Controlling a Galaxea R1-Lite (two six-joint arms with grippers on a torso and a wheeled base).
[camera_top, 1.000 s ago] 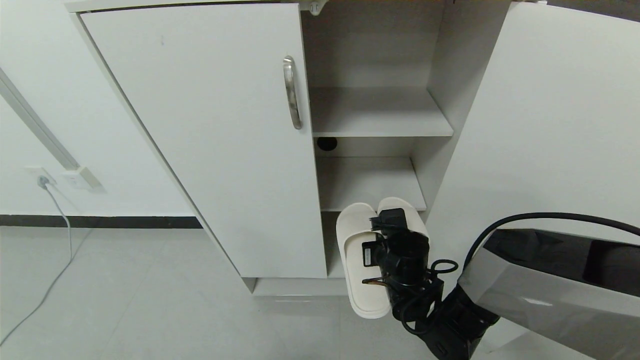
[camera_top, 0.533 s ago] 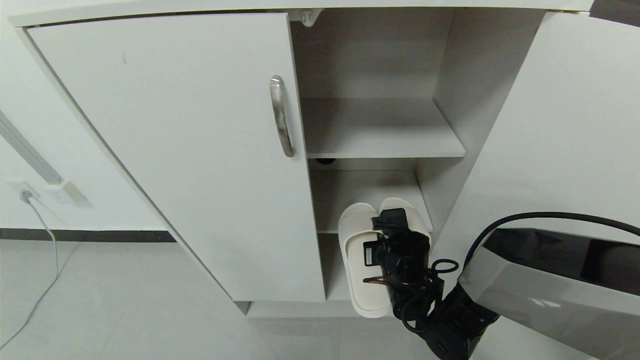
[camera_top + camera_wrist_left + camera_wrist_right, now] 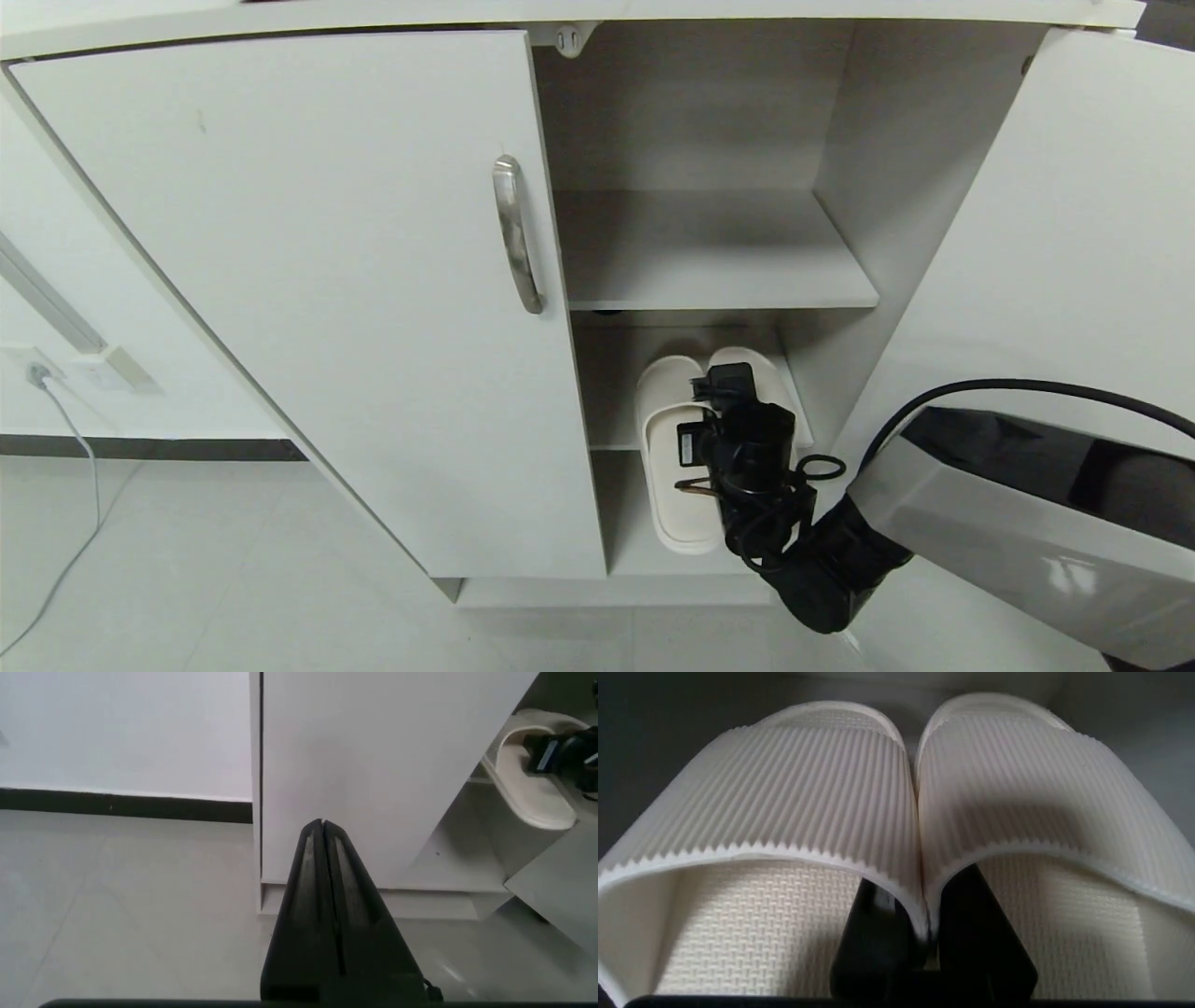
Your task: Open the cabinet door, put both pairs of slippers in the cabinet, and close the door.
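**At the open right half of the cabinet: one slipper pair held at the middle shelf**

Item 1. Cabinet (image 3: 845, 121), white, filling the upper and central head view. Left door (image 3: 308, 280) is shut and carries a vertical metal handle (image 3: 516, 233) on its right edge. Right door (image 3: 1064, 205) is swung open at the right of the frame. Upper shelf (image 3: 709, 247) and middle shelf (image 3: 611, 392) sit in the exposed bay, with a bottom compartment (image 3: 630, 546) beneath.

Item 2. Pair of slippers (image 3: 665, 443), cream, ribbed straps, side by side and touching. They lie at lower centre of the head view. The toes reach in over the middle shelf; the heels project out in front of the bay, above the bottom compartment. Whether the soles rest on the shelf cannot be told.

Item 3. Right gripper (image 3: 733, 397), black, entering from lower right. One finger sits inside each slipper, and the two are clamped on the adjoining inner walls of the pair, as the right wrist view (image 3: 924, 943) shows.

Item 4. Left gripper (image 3: 322, 833), fingers pressed together, held low over the floor (image 3: 121, 915) and pointing toward the foot of the shut door.

Item 5. Wall socket (image 3: 37, 376) with grey cable (image 3: 82, 485), at the left edge, well apart from the cabinet.
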